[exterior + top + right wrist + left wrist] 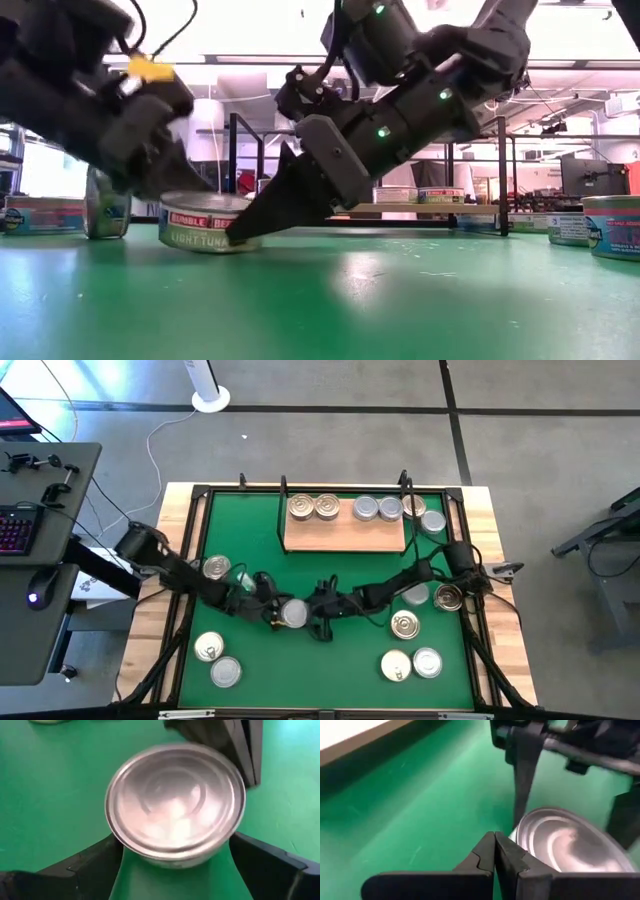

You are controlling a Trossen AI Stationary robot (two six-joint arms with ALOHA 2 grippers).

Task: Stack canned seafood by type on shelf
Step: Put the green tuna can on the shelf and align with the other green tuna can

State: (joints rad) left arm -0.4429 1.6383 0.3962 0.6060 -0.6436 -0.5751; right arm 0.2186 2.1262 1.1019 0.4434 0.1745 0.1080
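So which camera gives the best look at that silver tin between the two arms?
The right wrist view: the flat round silver-lidded tin fills it, between the open right gripper. The left wrist view shows part of its lid, the low view its label, the high view a small disc.

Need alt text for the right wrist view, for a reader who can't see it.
A silver-lidded tuna can sits on the green mat between the right tool's open dark fingers, one on each side. The left tool, shut, shows just beyond the can.
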